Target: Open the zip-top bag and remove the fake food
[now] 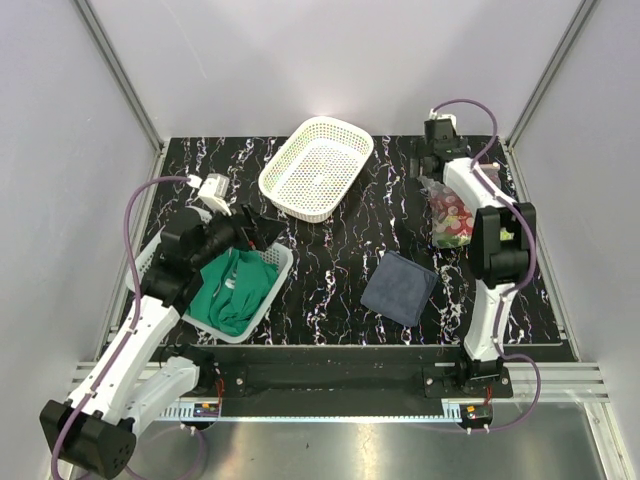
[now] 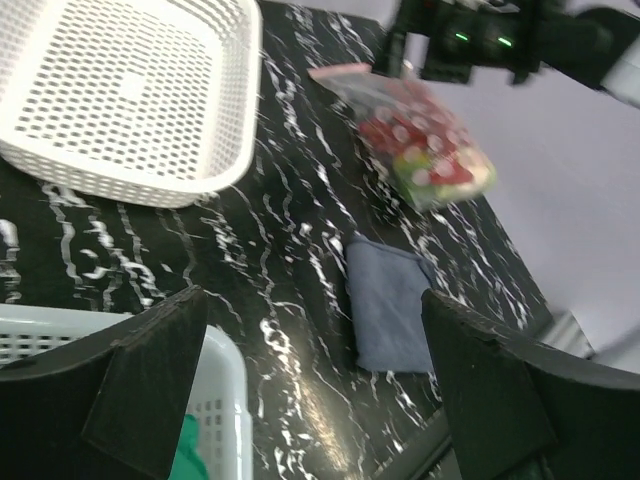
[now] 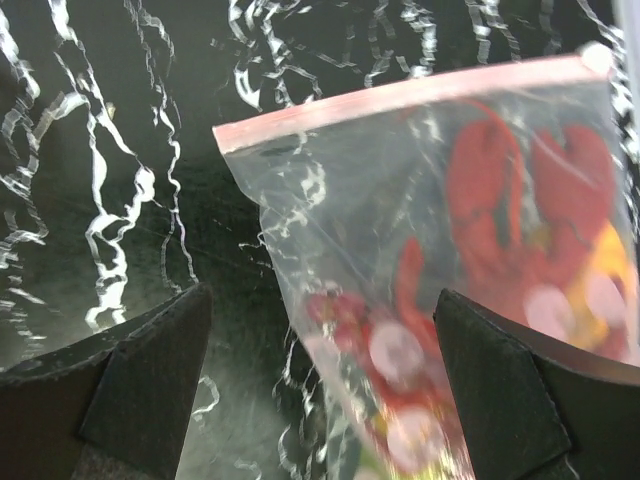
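Observation:
The zip-top bag (image 1: pixel 451 217) lies on the black marble table at the right, its pink-red zip strip (image 3: pixel 400 98) shut along the far edge. Inside it are the fake food pieces: a red lobster (image 3: pixel 520 195), small red bits (image 3: pixel 385 345) and green-yellow pieces (image 2: pixel 440 170). My right gripper (image 1: pixel 431 172) is open over the bag's zip end; in the right wrist view (image 3: pixel 320 390) its fingers stand wide apart either side of a bag corner. My left gripper (image 1: pixel 260 236) is open and empty above the near-left basket; the left wrist view (image 2: pixel 315 400) sees the bag (image 2: pixel 425 140) far off.
An empty white perforated basket (image 1: pixel 315 165) sits at the back centre. A second white basket (image 1: pixel 272 290) at the near left holds a green cloth (image 1: pixel 235 285). A dark blue-grey folded cloth (image 1: pixel 400 288) lies right of centre. Grey walls enclose the table.

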